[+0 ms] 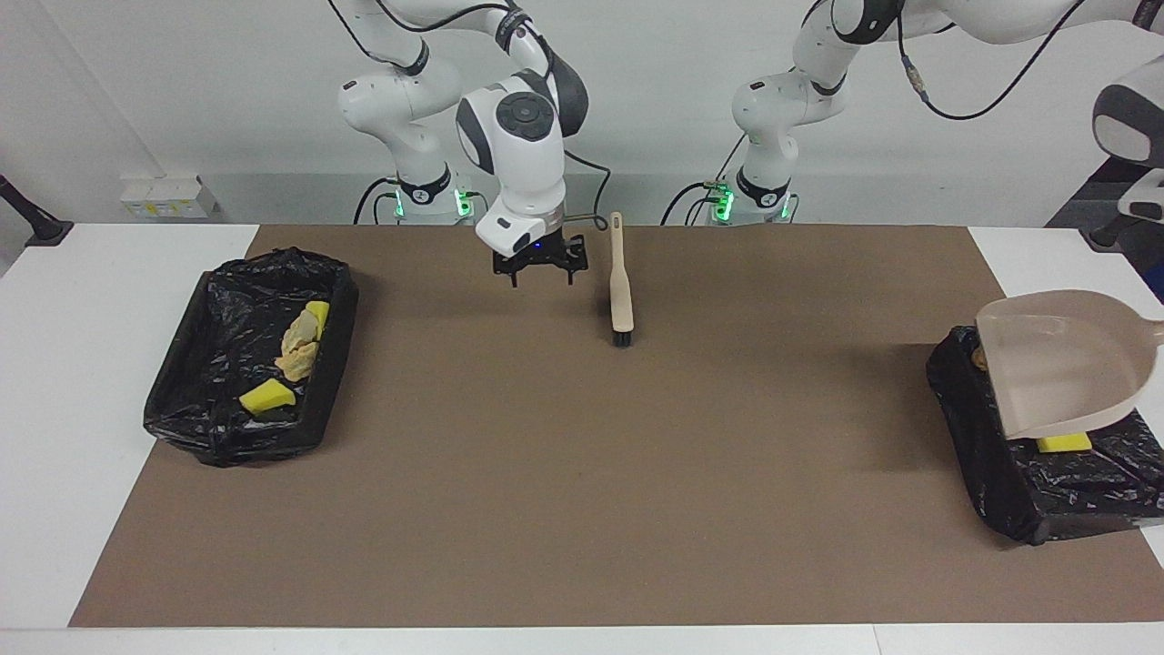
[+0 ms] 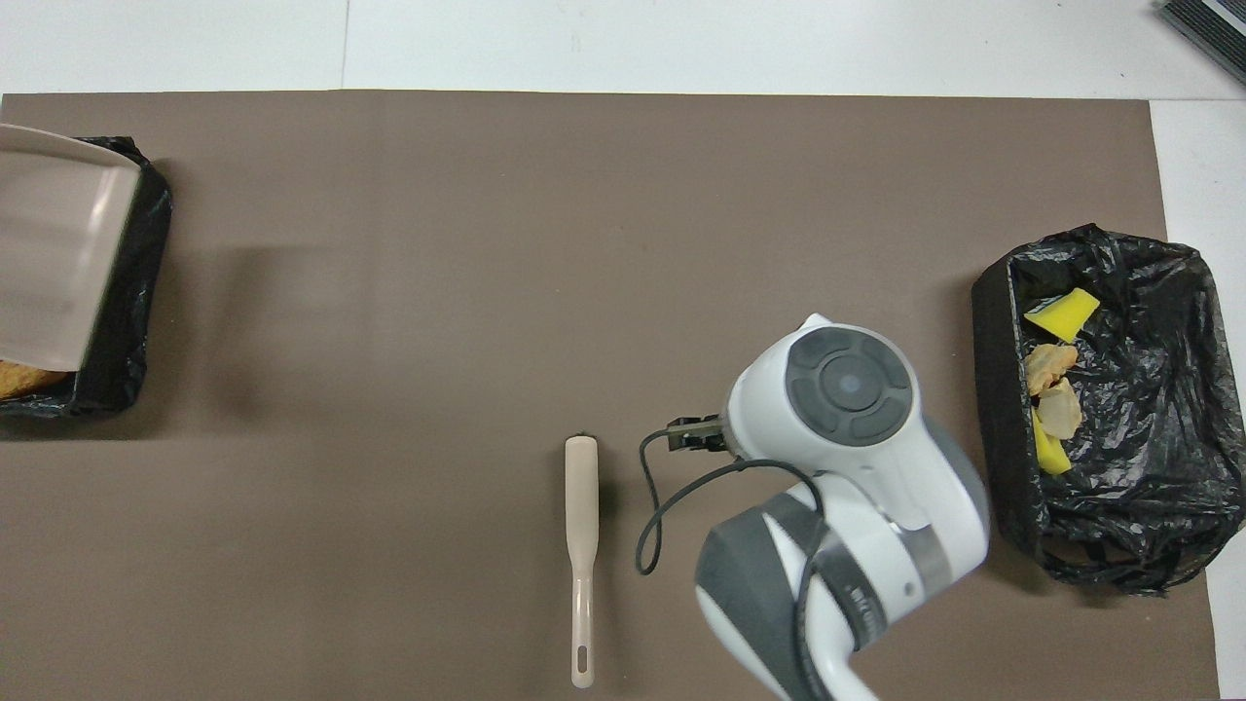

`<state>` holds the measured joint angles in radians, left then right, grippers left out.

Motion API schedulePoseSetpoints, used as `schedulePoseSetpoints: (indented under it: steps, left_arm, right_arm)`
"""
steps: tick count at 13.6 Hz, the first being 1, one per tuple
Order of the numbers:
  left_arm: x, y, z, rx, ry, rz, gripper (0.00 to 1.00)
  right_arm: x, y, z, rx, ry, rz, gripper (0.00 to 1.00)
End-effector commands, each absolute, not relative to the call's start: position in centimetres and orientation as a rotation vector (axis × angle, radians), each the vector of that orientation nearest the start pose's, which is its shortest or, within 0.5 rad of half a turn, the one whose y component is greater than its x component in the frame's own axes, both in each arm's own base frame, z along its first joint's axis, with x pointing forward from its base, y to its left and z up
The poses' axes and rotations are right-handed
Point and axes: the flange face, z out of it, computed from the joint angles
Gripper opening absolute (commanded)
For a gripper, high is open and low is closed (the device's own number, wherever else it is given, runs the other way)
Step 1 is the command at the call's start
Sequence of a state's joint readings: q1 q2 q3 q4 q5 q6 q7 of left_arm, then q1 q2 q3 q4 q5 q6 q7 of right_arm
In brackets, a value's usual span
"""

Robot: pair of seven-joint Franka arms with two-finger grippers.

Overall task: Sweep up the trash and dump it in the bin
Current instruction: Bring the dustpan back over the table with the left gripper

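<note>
Two bins lined with black bags are set on the brown mat (image 1: 582,509), one at each end of the table; all the trash visible lies in them.

In the bin (image 1: 182,400) at the right arm's end, a yellow sponge wedge (image 1: 266,397) is lodged farthest from the robots, its long axis slanted and its narrow end turned toward the table's middle; next to it two tan lumps (image 1: 297,350) are pressed together; a second yellow piece (image 1: 317,314) is nearest the robots; the four form a row along the wall that faces the table's middle, running from near the robots to farther off.

The bin (image 1: 1018,496) at the left arm's end is largely covered by the beige dustpan (image 1: 1064,364), which is raised over it and tilted, its wide mouth turned toward the table's middle and its handle cut off by the picture's edge; under its lip a yellow sponge (image 1: 1064,443) is seen, and at the bin's corner nearest the robots an orange-tan lump (image 2: 19,378) shows in part.

The left gripper is out of frame; it is clenched, and the dustpan is taken to be in its grasp.

The right gripper (image 1: 539,266) is released and empty, its fingers spread, well above the mat just beside the brush (image 1: 621,282); the brush is laid flat, apart from it, its long axis pointing away from the robots, dark bristles at the farther end, handle nearer them.
</note>
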<state>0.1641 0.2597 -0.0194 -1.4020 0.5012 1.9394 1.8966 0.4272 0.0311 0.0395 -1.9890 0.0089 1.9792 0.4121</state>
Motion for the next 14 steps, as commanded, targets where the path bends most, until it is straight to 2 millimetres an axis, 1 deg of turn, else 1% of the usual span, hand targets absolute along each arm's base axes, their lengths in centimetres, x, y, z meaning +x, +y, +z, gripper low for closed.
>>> schedulePoseSetpoints:
  steps: [1, 2, 3, 4, 5, 6, 8, 9, 10, 12, 13, 14]
  left_arm:
    - [62.4, 7.7, 57.7, -1.710, 2.117, 0.336, 0.00]
    - [62.2, 5.8, 56.9, -1.780, 2.125, 0.297, 0.00]
    - [61.9, 3.1, 56.0, -1.847, 2.116, 0.270, 0.00]
    - [61.5, 0.2, 55.0, -1.921, 2.071, 0.260, 0.00]
    - [61.0, -2.4, 54.2, -1.994, 2.012, 0.253, 0.00]
    - [60.4, -4.7, 53.3, -2.069, 1.967, 0.233, 0.00]
    - [59.2, -9.5, 51.7, -2.240, 1.839, 0.184, 0.00]
    - [58.6, -12.4, 50.9, -2.292, 1.773, 0.178, 0.00]
    - [57.9, -15.0, 49.9, -2.344, 1.705, 0.177, 0.00]
    - [56.6, -19.8, 47.8, -2.524, 1.480, 0.151, 0.00]
    - [56.4, -21.5, 46.8, -2.601, 1.368, 0.137, 0.00]
    - [56.1, -23.1, 46.3, -2.686, 1.258, 0.111, 0.00]
  right_arm:
    - [52.8, 19.0, 44.9, -3.173, -0.148, 0.010, 1.00]
    - [53.8, 15.7, 45.4, -3.172, -0.166, -0.001, 1.00]
    - [54.5, 13.3, 46.7, -3.169, -0.172, -0.027, 1.00]
    - [55.3, 10.9, 48.2, -3.168, -0.148, -0.067, 1.00]
    - [55.9, 8.9, 49.9, -3.170, -0.109, -0.092, 1.00]
    - [56.1, 7.5, 52.0, -3.169, -0.081, -0.106, 1.00]
    - [55.9, 5.5, 56.5, -3.175, -0.082, -0.112, 1.00]
    - [55.5, 4.8, 58.8, -3.174, -0.093, -0.123, 1.00]
    - [54.9, 4.3, 60.1, -3.177, -0.093, -0.106, 1.00]
    - [53.6, 3.0, 63.0, -3.179, -0.055, -0.118, 1.00]
    - [52.7, 2.6, 64.7, -3.178, -0.041, -0.139, 1.00]
    - [52.2, 2.5, 66.0, -3.191, -0.041, -0.146, 1.00]
